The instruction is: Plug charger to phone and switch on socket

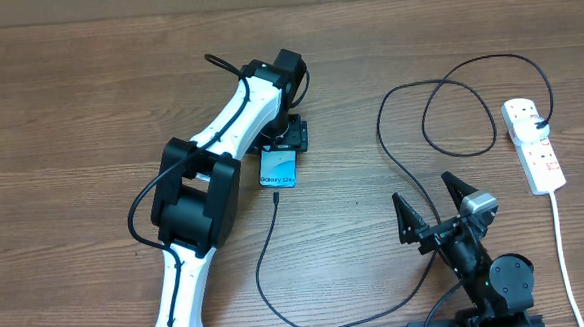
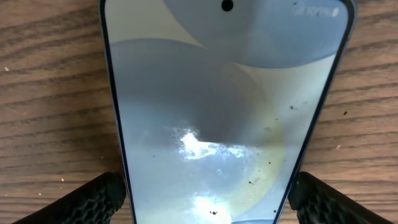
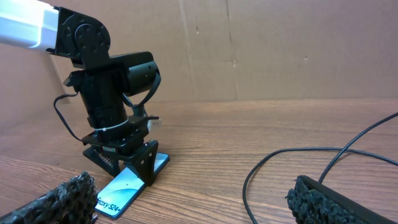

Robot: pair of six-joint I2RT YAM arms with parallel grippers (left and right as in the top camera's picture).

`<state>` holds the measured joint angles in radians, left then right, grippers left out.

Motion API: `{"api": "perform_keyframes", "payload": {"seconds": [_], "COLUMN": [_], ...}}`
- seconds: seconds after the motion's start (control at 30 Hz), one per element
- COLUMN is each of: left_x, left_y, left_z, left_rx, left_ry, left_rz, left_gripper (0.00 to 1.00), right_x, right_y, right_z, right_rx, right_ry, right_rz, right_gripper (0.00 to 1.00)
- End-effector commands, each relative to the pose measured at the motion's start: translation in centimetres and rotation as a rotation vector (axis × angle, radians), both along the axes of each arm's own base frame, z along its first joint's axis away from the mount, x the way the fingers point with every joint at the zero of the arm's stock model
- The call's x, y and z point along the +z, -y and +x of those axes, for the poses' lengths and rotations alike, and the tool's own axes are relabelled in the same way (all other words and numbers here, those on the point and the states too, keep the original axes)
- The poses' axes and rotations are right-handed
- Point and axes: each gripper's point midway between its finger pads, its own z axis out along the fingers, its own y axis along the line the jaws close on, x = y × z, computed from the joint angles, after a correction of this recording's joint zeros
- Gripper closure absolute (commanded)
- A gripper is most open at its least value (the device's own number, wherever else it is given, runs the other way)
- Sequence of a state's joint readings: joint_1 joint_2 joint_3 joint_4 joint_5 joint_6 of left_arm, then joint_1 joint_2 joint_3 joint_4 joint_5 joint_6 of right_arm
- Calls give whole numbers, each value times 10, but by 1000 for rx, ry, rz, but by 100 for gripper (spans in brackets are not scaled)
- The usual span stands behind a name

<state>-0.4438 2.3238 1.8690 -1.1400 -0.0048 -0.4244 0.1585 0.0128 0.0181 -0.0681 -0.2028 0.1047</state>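
I see my left gripper (image 3: pixel 129 169) pinching the phone (image 1: pixel 281 168) by its long edges; my right gripper (image 1: pixel 421 188) gapes wide, touching nothing.

The overhead camera hangs high and looks straight down, so it sees the whole tabletop (image 1: pixel 68 95). The left wrist camera is very near. It looks down on the phone (image 2: pixel 224 112), which fills most of its view. The right wrist camera sits low and looks sideways across the tabletop at the left pincer (image 3: pixel 127 171) — from farther off. All three views share the phone.
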Motion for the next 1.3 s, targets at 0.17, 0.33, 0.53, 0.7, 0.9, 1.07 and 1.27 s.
{"api": "perform_keyframes", "payload": {"seconds": [0.17,0.33,0.53,0.7,0.9,1.07,1.27], "left_x": [-7,-6,-5,-5,-5,-5,-6], "left_y": [-12,-26,-37,-46,-52,-55,-56], "left_z": [-15,-15,-15,-13,-11,-11,-10], "left_rx": [71,69,112,135,93,96,130], "left_ry": [-51,-42,-62,-71,-77,-87,-114], "left_rz": [71,139,144,135,133,123,57], "left_gripper": [6,3,1,0,0,1,0], "right_x": [-1,-1,-1,-1,-1,-1,-1], "right_y": [-1,-1,-1,-1,-1,-1,-1], "right_z": [0,0,0,0,0,0,0], "right_rx": [4,4,4,4,4,4,4], "right_ry": [5,5,5,5,5,5,5], "right_rz": [2,2,3,2,2,3,2], "right_gripper": [0,0,0,0,0,0,0]}}
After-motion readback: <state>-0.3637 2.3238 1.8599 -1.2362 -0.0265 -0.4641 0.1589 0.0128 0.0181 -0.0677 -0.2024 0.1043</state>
